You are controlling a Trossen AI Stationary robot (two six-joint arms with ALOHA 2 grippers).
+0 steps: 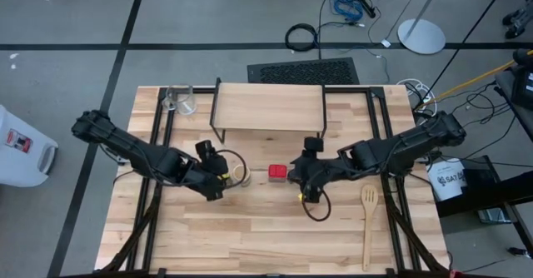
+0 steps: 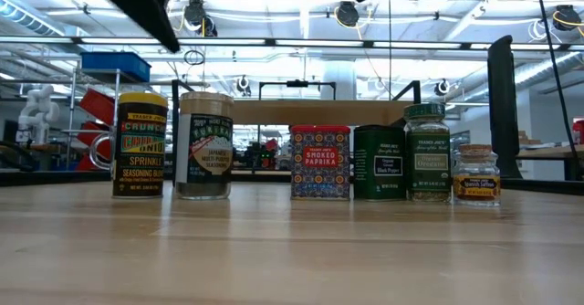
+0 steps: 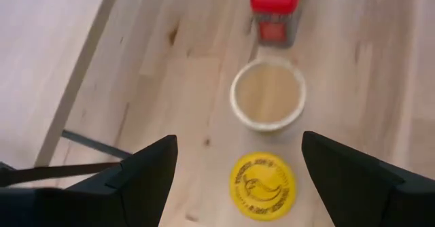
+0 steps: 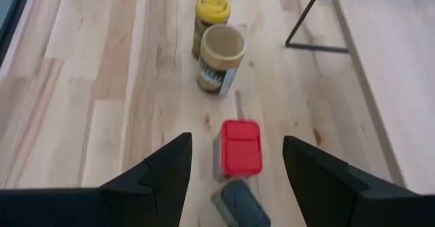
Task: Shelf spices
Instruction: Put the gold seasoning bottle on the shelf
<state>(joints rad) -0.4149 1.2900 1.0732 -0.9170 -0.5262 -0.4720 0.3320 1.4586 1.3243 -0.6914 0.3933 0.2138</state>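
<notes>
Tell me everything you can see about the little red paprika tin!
The red paprika tin is a small square box with a plain red lid and a patterned front reading "Smoked Paprika". It looks like metal. It stands upright and closed on the wooden table, in the row of spices, close beside a dark green tin. Nothing grips it.

**Three lids in a row below the left tool**

The left tool [image 3: 234,179] hangs open over the wooden surface [image 3: 170,84] — between its fingers [image 3: 146,176] the yellow jar [image 3: 262,185], beyond it the tan jar [image 3: 267,95], then the red tin [image 3: 275,11]. A black shelf leg [image 3: 78,71] runs alongside.
</notes>
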